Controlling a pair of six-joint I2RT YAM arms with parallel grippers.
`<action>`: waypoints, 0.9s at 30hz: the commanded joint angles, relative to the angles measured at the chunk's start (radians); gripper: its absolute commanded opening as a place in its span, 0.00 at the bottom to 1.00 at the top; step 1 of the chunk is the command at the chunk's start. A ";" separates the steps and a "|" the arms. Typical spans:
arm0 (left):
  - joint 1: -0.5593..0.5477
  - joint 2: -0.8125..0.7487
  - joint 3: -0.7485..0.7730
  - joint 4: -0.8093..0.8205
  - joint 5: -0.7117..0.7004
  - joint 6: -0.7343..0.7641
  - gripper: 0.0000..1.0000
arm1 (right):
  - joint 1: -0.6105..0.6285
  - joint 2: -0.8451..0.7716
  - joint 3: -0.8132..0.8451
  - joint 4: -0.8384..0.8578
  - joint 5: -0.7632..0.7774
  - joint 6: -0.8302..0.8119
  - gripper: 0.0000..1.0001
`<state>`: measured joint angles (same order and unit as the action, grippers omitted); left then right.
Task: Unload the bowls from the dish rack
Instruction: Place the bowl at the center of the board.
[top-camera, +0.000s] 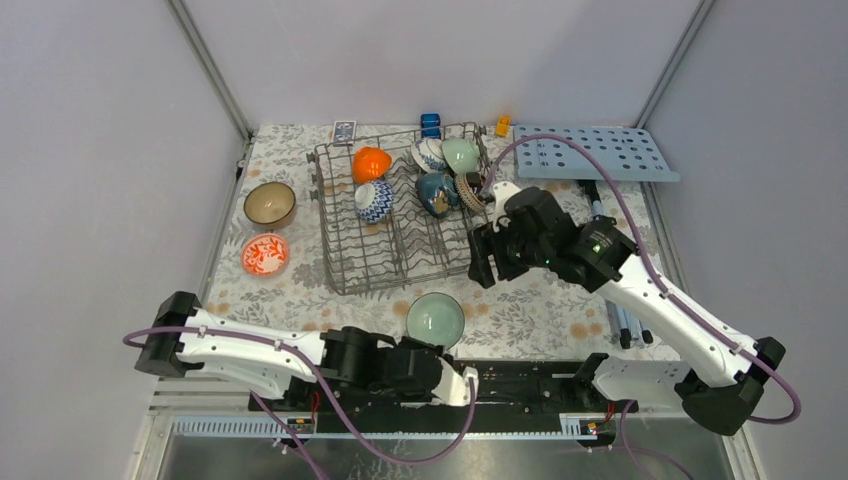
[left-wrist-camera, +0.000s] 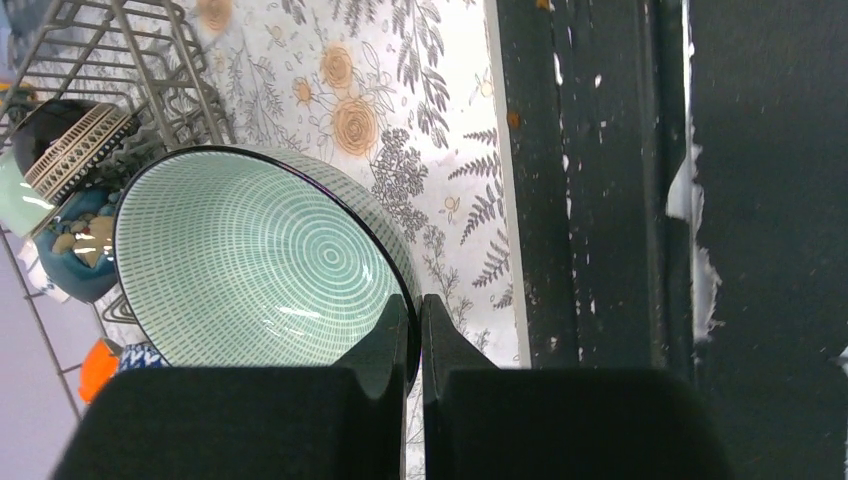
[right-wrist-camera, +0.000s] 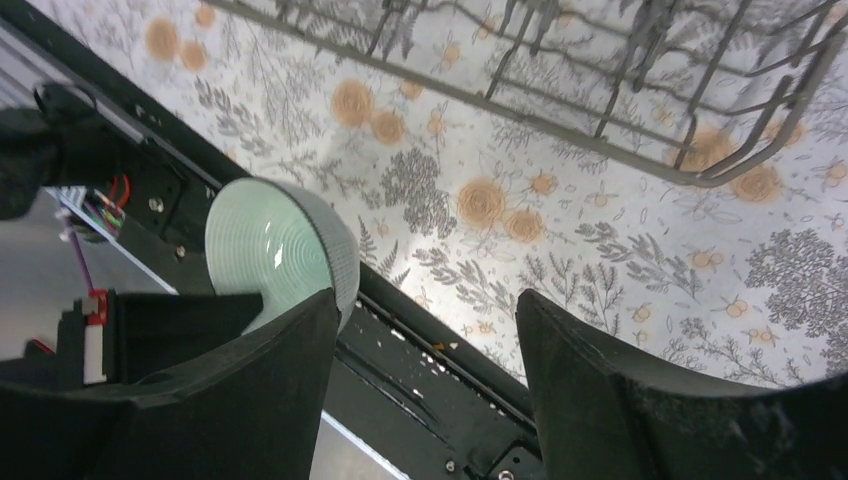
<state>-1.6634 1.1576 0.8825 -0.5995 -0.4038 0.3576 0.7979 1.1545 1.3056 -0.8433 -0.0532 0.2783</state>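
L end effector (left-wrist-camera: 413, 308) pinches green bowl (left-wrist-camera: 250, 260) rim; rim part hidden. R end effector (right-wrist-camera: 425, 305) open, empty, by dish rack (top-camera: 400, 255); arm half hides striped bowl (top-camera: 467, 190).

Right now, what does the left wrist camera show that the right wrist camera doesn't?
Only the left wrist: the striped bowl, dark blue bowl and orange bowl by the dish rack wires. Only the right wrist: the right jaws, open with nothing between them, and a bare stretch of rack. Both: the left jaws on the green bowl's rim, the rack and the floral tablecloth.
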 joint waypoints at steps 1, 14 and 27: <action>-0.006 -0.006 -0.014 0.044 0.023 0.132 0.00 | 0.105 0.011 -0.031 -0.047 0.107 0.010 0.71; -0.085 0.092 -0.065 -0.017 0.048 0.317 0.00 | 0.419 0.138 -0.104 0.018 0.334 0.140 0.62; -0.141 0.110 -0.068 -0.022 0.043 0.329 0.00 | 0.531 0.240 -0.150 0.080 0.386 0.207 0.53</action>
<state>-1.7916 1.2778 0.8070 -0.6533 -0.3283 0.6628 1.2991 1.3701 1.1690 -0.8036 0.2882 0.4469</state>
